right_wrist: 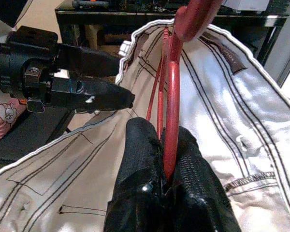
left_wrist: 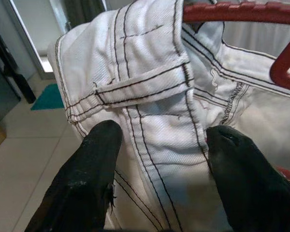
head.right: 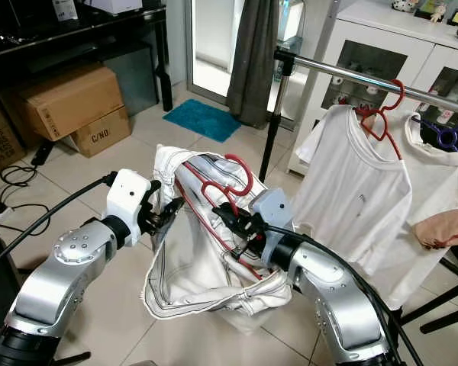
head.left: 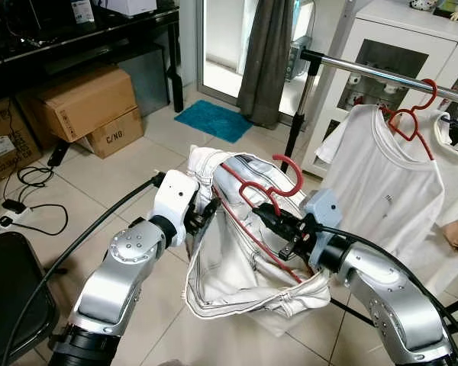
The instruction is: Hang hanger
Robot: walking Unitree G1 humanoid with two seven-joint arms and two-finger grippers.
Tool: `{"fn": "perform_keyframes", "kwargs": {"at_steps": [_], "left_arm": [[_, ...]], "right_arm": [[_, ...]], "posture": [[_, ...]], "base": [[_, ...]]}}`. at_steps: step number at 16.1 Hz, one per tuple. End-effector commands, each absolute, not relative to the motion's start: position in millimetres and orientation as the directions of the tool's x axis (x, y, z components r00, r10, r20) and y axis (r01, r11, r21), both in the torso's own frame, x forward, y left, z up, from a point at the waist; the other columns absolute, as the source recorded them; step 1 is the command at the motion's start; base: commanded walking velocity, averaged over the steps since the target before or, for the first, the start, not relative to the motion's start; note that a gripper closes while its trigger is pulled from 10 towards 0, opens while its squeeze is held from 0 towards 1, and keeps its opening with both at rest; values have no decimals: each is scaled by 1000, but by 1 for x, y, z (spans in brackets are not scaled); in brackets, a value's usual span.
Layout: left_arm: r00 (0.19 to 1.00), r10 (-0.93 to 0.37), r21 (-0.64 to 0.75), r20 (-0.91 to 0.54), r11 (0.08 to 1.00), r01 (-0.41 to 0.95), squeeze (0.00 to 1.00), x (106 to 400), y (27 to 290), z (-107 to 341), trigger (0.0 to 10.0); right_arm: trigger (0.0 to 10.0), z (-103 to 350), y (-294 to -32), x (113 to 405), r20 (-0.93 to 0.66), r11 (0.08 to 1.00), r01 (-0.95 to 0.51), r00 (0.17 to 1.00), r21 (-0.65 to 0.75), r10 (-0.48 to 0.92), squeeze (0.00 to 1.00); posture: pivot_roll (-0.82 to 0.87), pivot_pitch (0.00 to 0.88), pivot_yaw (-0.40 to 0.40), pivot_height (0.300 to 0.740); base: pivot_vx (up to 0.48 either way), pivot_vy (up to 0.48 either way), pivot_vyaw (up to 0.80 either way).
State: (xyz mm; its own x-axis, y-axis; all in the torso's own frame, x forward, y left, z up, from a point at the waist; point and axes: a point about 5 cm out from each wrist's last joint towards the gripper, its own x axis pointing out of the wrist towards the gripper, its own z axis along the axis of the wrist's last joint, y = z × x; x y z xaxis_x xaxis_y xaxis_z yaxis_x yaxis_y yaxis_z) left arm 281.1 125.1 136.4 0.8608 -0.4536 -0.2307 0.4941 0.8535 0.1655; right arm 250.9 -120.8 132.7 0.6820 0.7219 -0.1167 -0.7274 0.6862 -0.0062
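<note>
A red hanger [head.left: 288, 180] carries white trousers [head.left: 237, 282] and is held up in front of me, below and left of the steel clothes rail [head.left: 366, 70]. My right gripper [right_wrist: 162, 137] is shut on the hanger's red bar under the hook [right_wrist: 193, 14]. My left gripper [left_wrist: 159, 140] is at the trousers' waistband [left_wrist: 145, 82] on the left side. Its fingers [left_wrist: 87, 179] stand apart with the stitched fabric between them. The trousers hang open like a sack between both arms.
A white T-shirt [head.left: 382, 183] hangs from the rail on another red hanger [head.left: 412, 126], with a purple hanger [head.right: 443, 137] further right. A white cabinet [head.left: 412, 46] stands behind. Cardboard boxes [head.left: 84, 103], floor cables [head.left: 30, 198], a blue mat [head.left: 214, 120] and a curtain [head.left: 267, 61] lie left and behind.
</note>
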Motion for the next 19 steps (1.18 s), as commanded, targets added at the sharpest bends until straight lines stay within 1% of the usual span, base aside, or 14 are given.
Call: {"fn": "perform_keyframes", "kwargs": {"at_steps": [1,10,19], "left_arm": [[868,-435,164,-240,863,478,0,282,127,136,0],[891,-363,106,-272,909,403,0,284,138,132,0],[898,-362,88,-250,915,394,0,286,144,134,0]], "right_arm": [[0,150,-124,257,-38,689,-723,691,-48,722,0],[0,155,-128,262,-25,691,-721,693,-50,721,0],[0,155,-133,266,-32,714,-698,716,-54,697,0]], "posture": [[-74,0,-40,740],[-74,0,-47,740],[-77,0,-49,740]], "base": [[0,0,0],[0,0,0],[0,0,0]]}}
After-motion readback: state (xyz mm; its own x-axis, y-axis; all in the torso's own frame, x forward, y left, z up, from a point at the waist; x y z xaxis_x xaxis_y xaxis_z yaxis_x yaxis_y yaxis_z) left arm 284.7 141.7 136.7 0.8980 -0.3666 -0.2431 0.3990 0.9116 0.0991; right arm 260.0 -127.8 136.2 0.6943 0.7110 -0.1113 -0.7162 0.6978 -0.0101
